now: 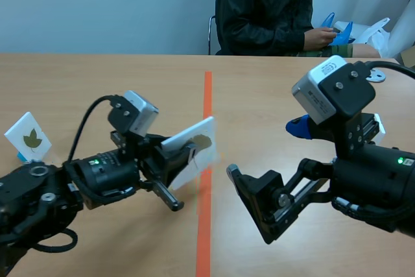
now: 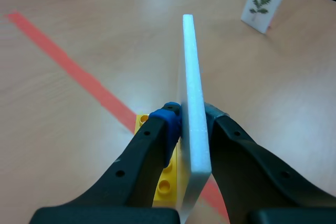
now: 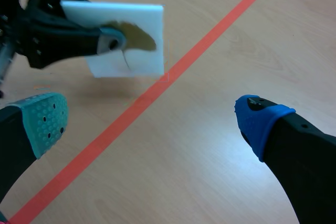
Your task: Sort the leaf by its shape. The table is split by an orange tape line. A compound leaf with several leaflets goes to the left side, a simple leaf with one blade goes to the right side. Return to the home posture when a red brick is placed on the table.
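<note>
A light wooden table (image 1: 97, 76) carries a soft pale glare on its top. Beyond the table's far edge rises a plain blue-grey wall (image 1: 104, 4) (evenly lit). At that same edge a dark chair frame (image 1: 211, 30) shows beside a seated person (image 1: 262, 4).

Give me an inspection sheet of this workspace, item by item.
Surface: wooden table, split by an orange tape line.
Job's things: white card with a single-blade leaf, held close to the tape line; second leaf card standing on the left side; third card with a many-leaflet sprig, standing ahead of the left hand. Red brick: nothing seen.
Clutter: yellow studded brick under the held card.
Hands: left hand shut on the white card; right hand open, holding nothing.
Cables: black cable looping off the left arm.
Surroundings: person in a dark jacket seated across the table.
</note>
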Robot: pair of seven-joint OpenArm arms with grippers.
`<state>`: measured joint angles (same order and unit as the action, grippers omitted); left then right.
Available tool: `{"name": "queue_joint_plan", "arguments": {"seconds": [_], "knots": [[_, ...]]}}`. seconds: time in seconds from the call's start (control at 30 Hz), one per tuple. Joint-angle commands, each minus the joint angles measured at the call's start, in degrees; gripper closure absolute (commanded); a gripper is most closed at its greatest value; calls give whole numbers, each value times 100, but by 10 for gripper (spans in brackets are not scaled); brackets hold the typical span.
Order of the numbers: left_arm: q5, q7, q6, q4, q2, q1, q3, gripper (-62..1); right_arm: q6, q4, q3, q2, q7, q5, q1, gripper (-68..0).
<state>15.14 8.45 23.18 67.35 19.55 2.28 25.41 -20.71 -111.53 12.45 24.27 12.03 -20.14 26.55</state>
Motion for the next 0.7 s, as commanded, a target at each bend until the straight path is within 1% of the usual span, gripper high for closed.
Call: {"name": "queue_joint_plan", "arguments": {"seconds": [0.0, 0.03, 0.13, 0.37, 0.47, 0.6, 0.67], "knots": [[116, -33, 17, 284, 52, -260, -258, -41, 17, -61, -96, 13, -107, -61, -68, -679], [181, -109, 15, 457, 72, -424, -446, -41, 17, -61, -118, 13, -107, -61, -68, -679], [186, -251, 15, 916, 81, -925, -1064, -41, 17, -61, -184, 15, -107, -61, -68, -679], [358, -323, 13, 1836, 48, -2046, -2245, -41, 17, -61, -356, 15, -114, -61, -68, -679], [498, -334, 11, 1976, -4, -2404, -2723, -41, 17, -61, -393, 15, -120, -61, -68, -679], [654, -339, -11, 1976, -146, -2695, -3346, -41, 17, -61, -400, 13, -122, -63, -68, -679], [654, -358, -13, 1976, -221, -2736, -3600, -41, 17, -61, -400, 15, -122, -61, -68, -679]]}}
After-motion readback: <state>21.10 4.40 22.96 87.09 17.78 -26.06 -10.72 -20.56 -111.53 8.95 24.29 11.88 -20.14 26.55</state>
